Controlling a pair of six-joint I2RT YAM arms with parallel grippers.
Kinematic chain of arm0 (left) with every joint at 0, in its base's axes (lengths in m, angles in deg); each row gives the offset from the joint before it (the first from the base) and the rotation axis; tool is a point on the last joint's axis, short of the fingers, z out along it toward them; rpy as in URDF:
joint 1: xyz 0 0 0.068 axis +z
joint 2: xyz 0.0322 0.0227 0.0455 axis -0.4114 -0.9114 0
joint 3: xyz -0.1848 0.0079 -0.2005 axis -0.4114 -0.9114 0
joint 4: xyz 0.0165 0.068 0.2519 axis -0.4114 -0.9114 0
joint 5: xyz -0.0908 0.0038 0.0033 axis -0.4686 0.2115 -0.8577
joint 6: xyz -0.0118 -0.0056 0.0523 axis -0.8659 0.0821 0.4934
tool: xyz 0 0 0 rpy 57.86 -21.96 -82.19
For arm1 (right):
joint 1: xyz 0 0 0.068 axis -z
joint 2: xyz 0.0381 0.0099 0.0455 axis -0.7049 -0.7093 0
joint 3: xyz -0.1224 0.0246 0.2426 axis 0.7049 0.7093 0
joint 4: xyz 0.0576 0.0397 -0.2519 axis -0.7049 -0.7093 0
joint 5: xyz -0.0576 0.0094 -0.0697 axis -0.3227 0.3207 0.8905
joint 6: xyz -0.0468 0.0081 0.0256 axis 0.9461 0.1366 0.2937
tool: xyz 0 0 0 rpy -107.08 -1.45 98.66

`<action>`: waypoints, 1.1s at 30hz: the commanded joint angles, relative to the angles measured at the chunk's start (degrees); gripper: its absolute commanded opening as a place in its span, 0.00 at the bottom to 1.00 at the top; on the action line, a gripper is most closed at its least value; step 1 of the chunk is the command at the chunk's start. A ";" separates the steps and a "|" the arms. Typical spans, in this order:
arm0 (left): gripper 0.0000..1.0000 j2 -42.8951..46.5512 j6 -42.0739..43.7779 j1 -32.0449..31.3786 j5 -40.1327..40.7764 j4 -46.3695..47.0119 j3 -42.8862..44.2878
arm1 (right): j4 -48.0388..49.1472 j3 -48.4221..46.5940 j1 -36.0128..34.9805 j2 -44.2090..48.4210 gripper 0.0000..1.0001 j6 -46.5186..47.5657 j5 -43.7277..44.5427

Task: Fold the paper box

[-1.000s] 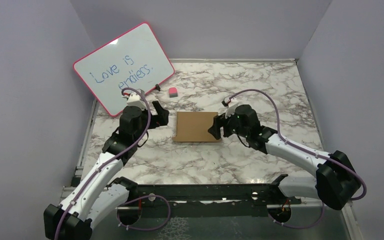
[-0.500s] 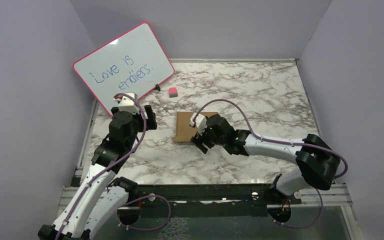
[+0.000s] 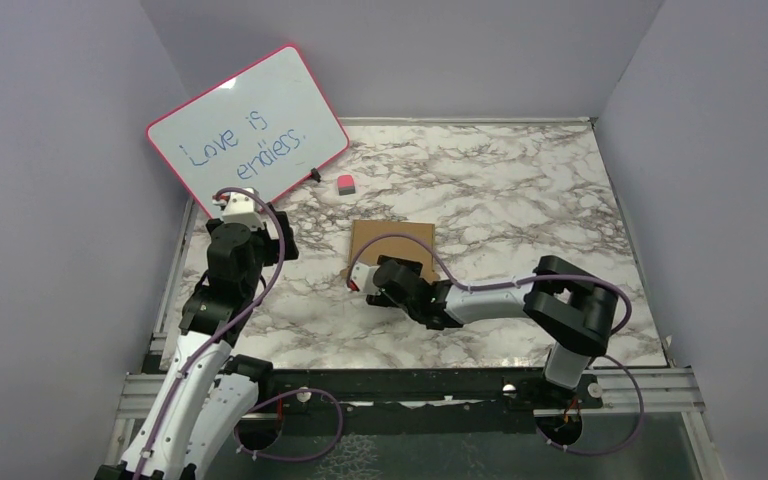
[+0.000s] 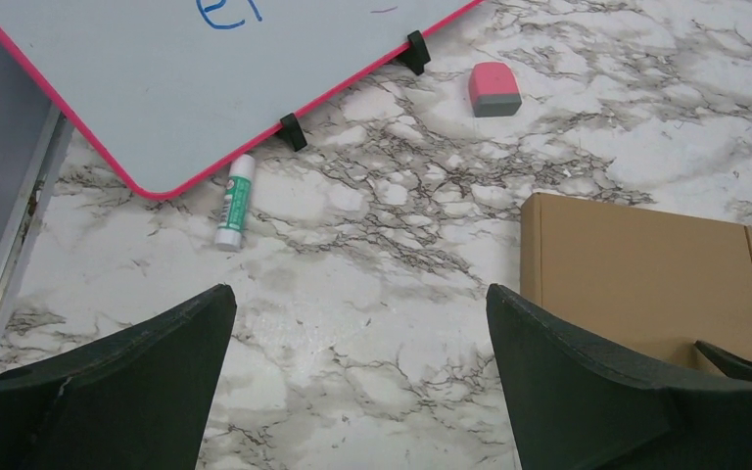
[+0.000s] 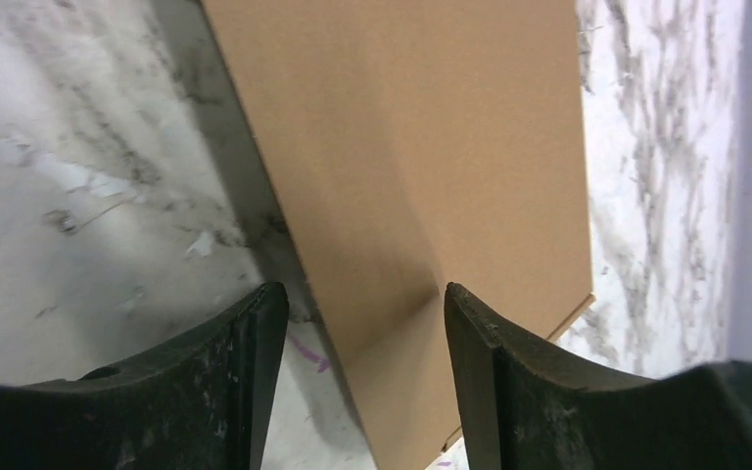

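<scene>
Right claw (image 5: 357,304), half-open astride the box (image 5: 401,147) at its 6 o'clock edge, may shove it when closing; left claw (image 4: 357,294) wide.

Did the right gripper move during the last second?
Yes. The right gripper went left and nearer to the arm bases, from the right edge of the box to its near edge.

One paper box (image 3: 392,238), one whiteboard (image 3: 245,135), one eraser (image 3: 345,183), one glue stick (image 4: 235,202), two grippers: left gripper (image 4: 357,299), right gripper (image 5: 362,294).
</scene>
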 commanded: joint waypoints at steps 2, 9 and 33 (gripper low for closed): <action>0.99 0.88 0.99 0.30 -2.01 0.23 -0.57 | 6.87 0.38 -0.69 -5.02 0.63 7.58 10.00; 0.99 -0.24 0.97 0.57 -2.87 0.43 -0.73 | 8.72 1.23 -1.31 -4.49 0.52 9.33 11.68; 0.99 0.30 0.96 1.41 -8.62 1.52 1.26 | -20.79 -12.56 -1.19 10.55 0.01 0.82 -9.71</action>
